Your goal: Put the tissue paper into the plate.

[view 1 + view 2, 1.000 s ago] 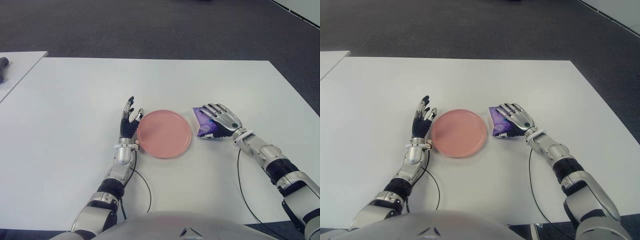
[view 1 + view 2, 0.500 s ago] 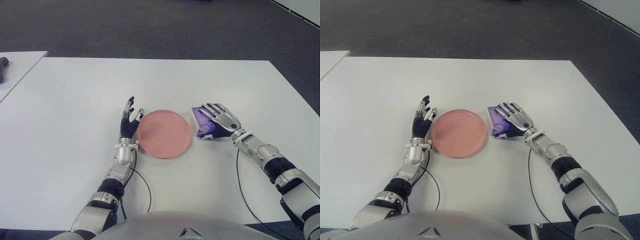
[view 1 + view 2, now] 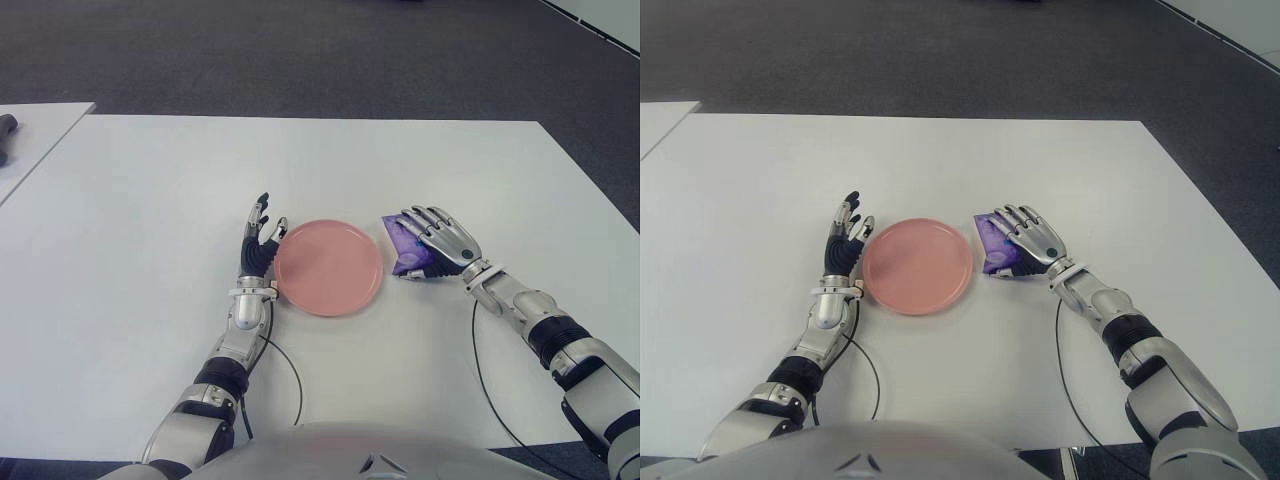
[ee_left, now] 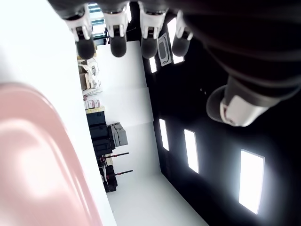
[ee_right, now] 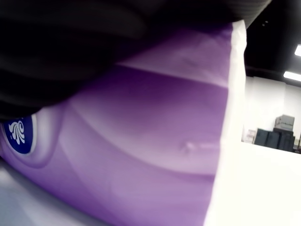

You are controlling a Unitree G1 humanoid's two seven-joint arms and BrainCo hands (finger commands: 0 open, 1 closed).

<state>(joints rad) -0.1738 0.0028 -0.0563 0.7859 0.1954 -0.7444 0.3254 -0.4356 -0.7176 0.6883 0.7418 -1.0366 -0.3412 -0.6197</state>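
Covering the purple tissue pack [image 3: 405, 246], our right hand [image 3: 440, 243] lies spread flat, not yet gripping; pink plate [image 3: 329, 267] sits just beside. Soft, light, crinkly: we'd pinch its long edges. Left hand [image 3: 260, 245] idles open beside the plate.

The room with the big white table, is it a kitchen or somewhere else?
Probably a lab or office, not a kitchen. The plain white table stands on dark grey carpet, and the left wrist view shows ceiling light panels and stacked boxes far off.
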